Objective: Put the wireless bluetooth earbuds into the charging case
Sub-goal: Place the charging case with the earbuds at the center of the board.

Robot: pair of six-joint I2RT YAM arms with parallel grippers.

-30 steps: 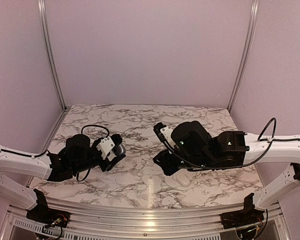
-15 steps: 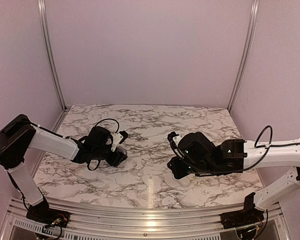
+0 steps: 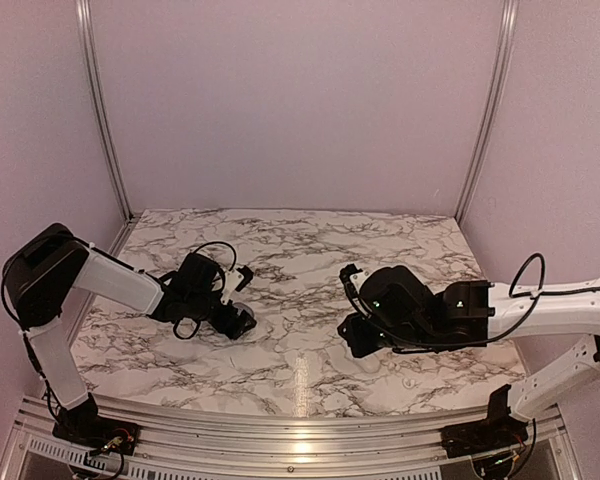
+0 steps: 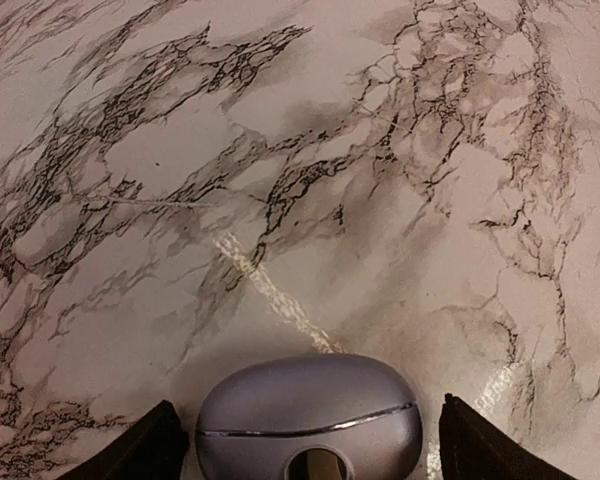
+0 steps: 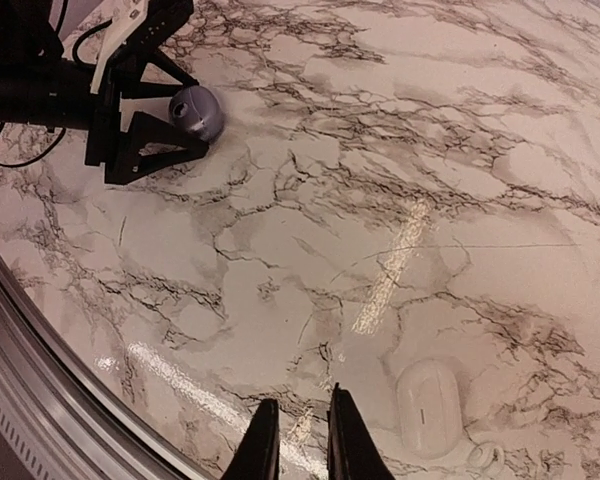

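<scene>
Two pincers hang low: left pincer (image 4: pixel 318 450) is open astride a lavender pod (image 4: pixel 310 405) on the marble (image 5: pixel 380 150); right pincer (image 5: pixel 302 420) is nearly closed and empty, with the case (image 5: pixel 428 407) below its fingertips.

Two hands, left (image 3: pixel 243 298) and right (image 5: pixel 300 415), one lavender case (image 4: pixel 310 420), one white oval case (image 5: pixel 428 408), one tiny white piece (image 5: pixel 485 458).

Top cam overhead; low R wrist cam likely shares left arm (image 5: pixel 30 95).
</scene>
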